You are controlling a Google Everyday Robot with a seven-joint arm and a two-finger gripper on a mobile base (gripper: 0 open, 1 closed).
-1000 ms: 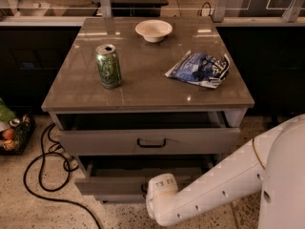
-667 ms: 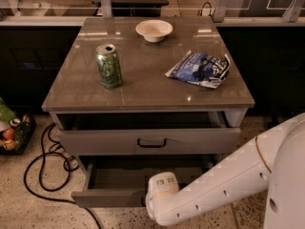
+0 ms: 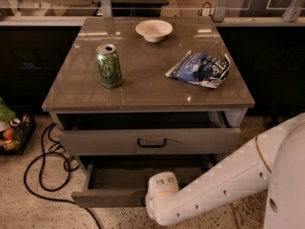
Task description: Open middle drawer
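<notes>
The grey cabinet [image 3: 143,101] shows two drawers. The top drawer [image 3: 190,140], with a black loop handle [image 3: 151,142], stands slightly out. Below it the middle drawer [image 3: 107,198] is pulled well out, with its plain grey inside [image 3: 143,174] showing. Its handle is hidden behind my white arm [image 3: 224,185]. My gripper [image 3: 153,200] is at the middle of that drawer's front, low in the view, with its tip hidden by the wrist. The lowest drawer is out of view.
On the cabinet top stand a green can [image 3: 109,66], a white bowl [image 3: 154,30] and a blue chip bag [image 3: 200,68]. A black cable [image 3: 43,166] loops on the speckled floor at left. A basket of items [image 3: 12,130] sits at the far left.
The middle drawer has slid out further toward the camera, and my wrist has stayed about where it was. The things on the top have not moved.
</notes>
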